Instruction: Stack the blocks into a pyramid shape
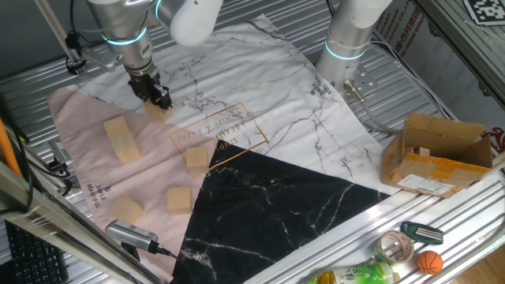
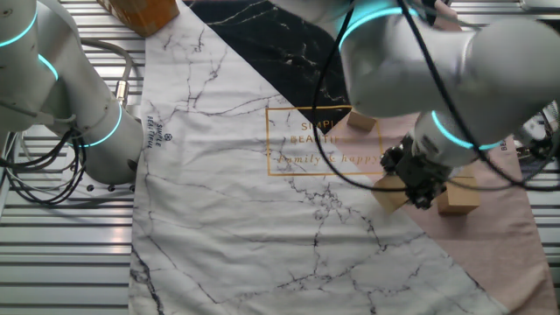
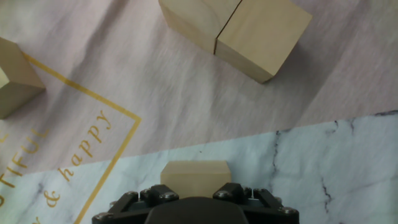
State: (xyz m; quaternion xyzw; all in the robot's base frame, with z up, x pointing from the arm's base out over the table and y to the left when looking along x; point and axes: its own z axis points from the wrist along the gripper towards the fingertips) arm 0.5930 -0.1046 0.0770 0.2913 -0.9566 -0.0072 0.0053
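My gripper is shut on one wooden block, low over the cloth near the seam between pink and white marble. From the hand view, that block sits between the jaws of the gripper. Ahead lie two blocks touching side by side, seen as a pair in one fixed view. Another block rests on the gold lettering, and two more lie near the cloth's front edge. In the other fixed view the gripper holds the block next to a block.
An open cardboard box stands at the right. A tape roll, an orange ball and a green bottle lie along the front rail. A second arm's base stands at the back. A grey cabled device lies front left.
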